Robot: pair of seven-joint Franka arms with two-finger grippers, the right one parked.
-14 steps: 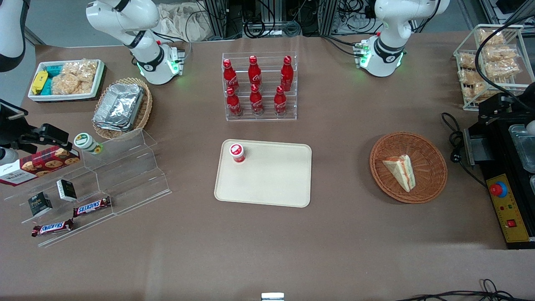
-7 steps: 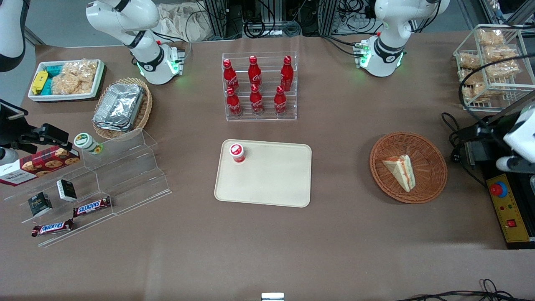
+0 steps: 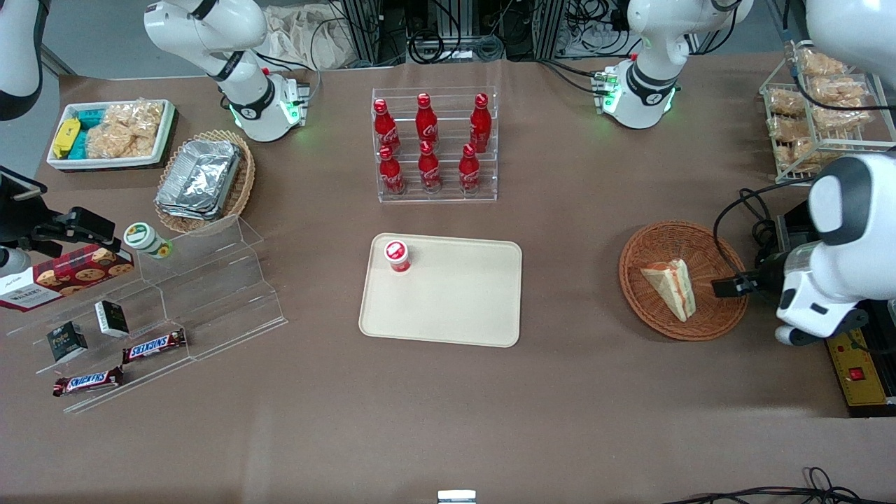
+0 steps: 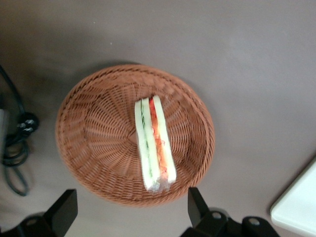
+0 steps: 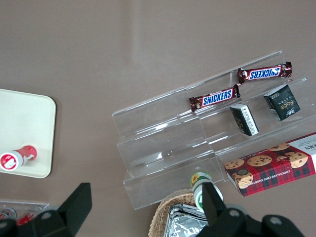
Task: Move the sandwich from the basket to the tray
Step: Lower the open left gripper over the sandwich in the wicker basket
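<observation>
Nearest the front camera on your worktop (image 3: 434, 420) there is mostly bare brown surface. Next comes the tray (image 3: 455, 308), flat and cream-beige, carrying a small red-capped cup (image 3: 397, 255) at the corner nearer the parked arm's end and farther from the camera.

Toward the working arm's end, about level with the tray and well apart from it, you have the basket (image 3: 714, 318), round reddish-brown wicker. The sandwich (image 3: 673, 287) lies inside it, a pale wedge in clear wrap; from the left wrist view the sandwich (image 4: 154, 143) shows its edge up, green and red-orange filling between white bread, stretched across the middle of the basket (image 4: 94, 143).

Your gripper (image 3: 728, 287) hangs over the basket's rim on the working arm's side, just beside the sandwich and not touching it. In the left wrist view the gripper (image 4: 131, 215) has its two dark fingers (image 4: 64, 215) spread wide, holding nothing, with the basket and sandwich seen between them from above.

Farther from the camera than the tray stands a clear rack of red bottles (image 3: 434, 143).
</observation>
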